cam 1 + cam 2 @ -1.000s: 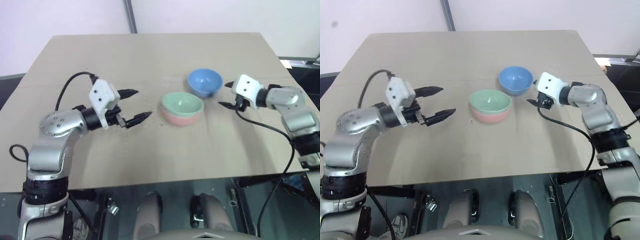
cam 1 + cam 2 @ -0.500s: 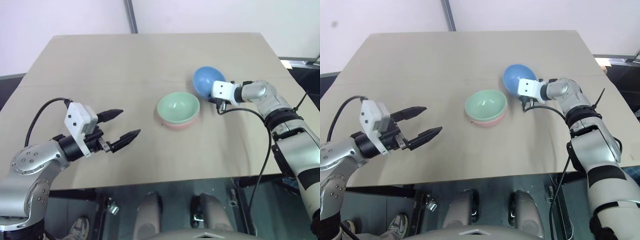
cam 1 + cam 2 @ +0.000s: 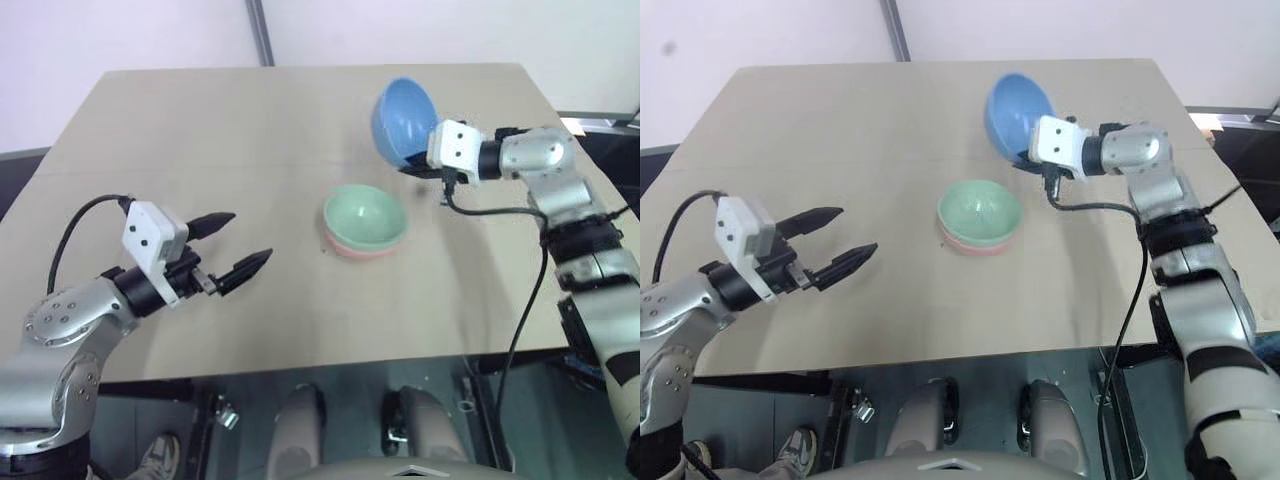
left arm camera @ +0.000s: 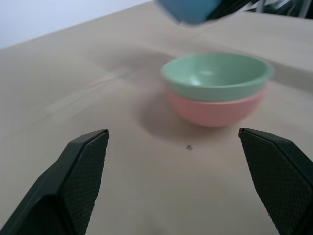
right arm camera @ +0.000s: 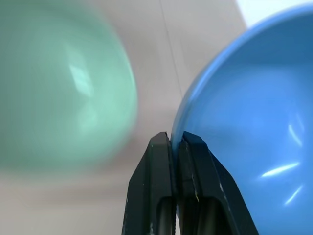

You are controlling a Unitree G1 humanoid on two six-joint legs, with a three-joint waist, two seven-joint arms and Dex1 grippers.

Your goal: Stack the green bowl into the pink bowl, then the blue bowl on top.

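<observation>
The green bowl [image 3: 365, 213] sits nested in the pink bowl [image 3: 358, 248] on the tan table [image 3: 230, 120], right of centre. My right gripper [image 3: 416, 163] is shut on the rim of the blue bowl [image 3: 402, 118]. That bowl hangs tilted on its side above the table, behind and slightly right of the stack. In the right wrist view the fingertips [image 5: 160, 142] pinch the blue bowl's rim [image 5: 244, 112], with the green bowl [image 5: 58, 88] beyond. My left gripper [image 3: 248, 237] stands open and empty, well left of the stack, pointing toward it [image 4: 217, 76].
A grey pole [image 3: 261, 30] rises behind the table's far edge. Black cables trail from both wrists. Dark equipment [image 3: 610, 125] lies past the right edge. The near table edge runs just below my left gripper.
My right gripper closed on the blue bowl's rim, then lifted it off the table and tipped it. My left arm drew back toward the near left, still open.
</observation>
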